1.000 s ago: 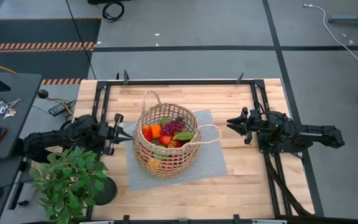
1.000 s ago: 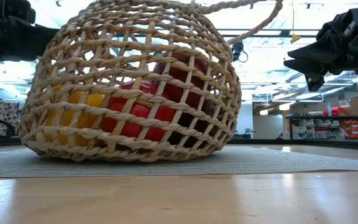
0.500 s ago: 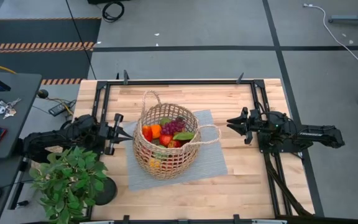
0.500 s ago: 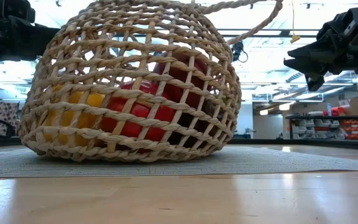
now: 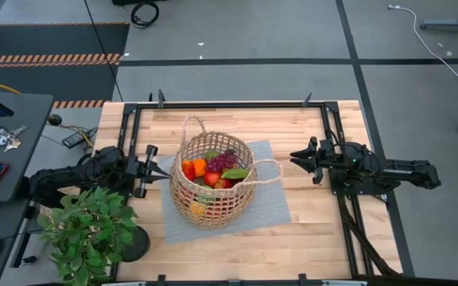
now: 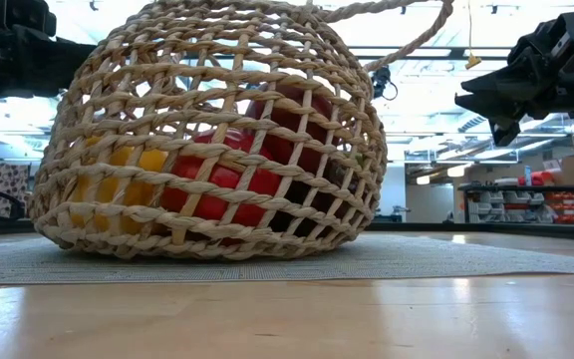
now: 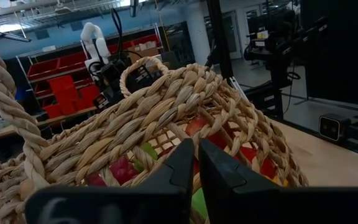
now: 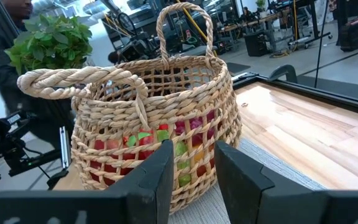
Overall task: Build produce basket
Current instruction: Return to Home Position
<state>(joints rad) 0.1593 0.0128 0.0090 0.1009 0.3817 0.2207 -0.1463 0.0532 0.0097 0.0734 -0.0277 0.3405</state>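
The round tan wicker basket (image 5: 211, 191) stands with its bottom on a grey mat (image 5: 270, 208) at the table's middle, one loop handle (image 5: 193, 125) toward the far edge and one (image 5: 267, 171) toward the right. Produce (image 5: 213, 168) fills it: red, orange, green and yellow pieces and a purple grape bunch; red and yellow ones show through the weave (image 6: 217, 184). My left gripper (image 5: 154, 168) is shut, level, just left of the basket (image 7: 135, 124). My right gripper (image 5: 294, 160) is partly open, level, some way right of the basket (image 8: 154, 124). Neither holds anything.
A leafy potted plant (image 5: 90, 230) stands at the near left corner, beside my left arm. A black rail frame (image 5: 229, 104) runs round the table's far, left and right sides. A person (image 8: 5, 43) stands beyond the table's left side. Bare wood (image 5: 237, 254) lies near the front edge.
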